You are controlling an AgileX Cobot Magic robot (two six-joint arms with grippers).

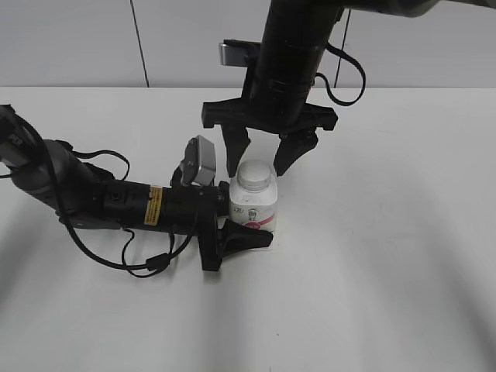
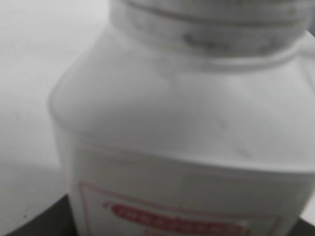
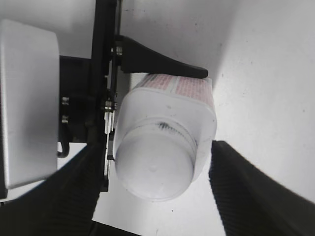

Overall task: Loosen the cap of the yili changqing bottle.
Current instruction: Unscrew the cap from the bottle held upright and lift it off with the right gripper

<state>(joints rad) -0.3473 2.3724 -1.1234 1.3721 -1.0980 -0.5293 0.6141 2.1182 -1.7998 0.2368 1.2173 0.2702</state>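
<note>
One yili changqing bottle (image 1: 254, 203), upright on the white table (image 1: 387, 256), clamped low on its body between the jaws of the left gripper (image 1: 249, 225). One dark finger (image 3: 162, 61) pressed along the labelled side in the right wrist view; the opposite finger hidden behind the bottle. Bottle body (image 2: 187, 147) filling the left wrist view at very close range, blurred, neck at the top edge.

One cap (image 1: 255, 175), white and round, seated on the neck, directly below the right gripper (image 1: 263, 153). Right jaws spread wide, one fingertip (image 1: 235, 159) just beside the cap's left rim, the other just beside its right rim; contact not discernible. Same layout in the right wrist view: cap (image 3: 153, 167) centred in the gap, a blurred dark finger close on each side.

Label: pink-red frame and a red band of lettering across the front in the left wrist view, too blurred to read. Small red print on the side panel in the right wrist view, likewise unreadable. Yellow sticker (image 1: 155, 204) on the left arm's wrist, text too small to read.

Count: one bottle, one cap, two grippers.
</note>
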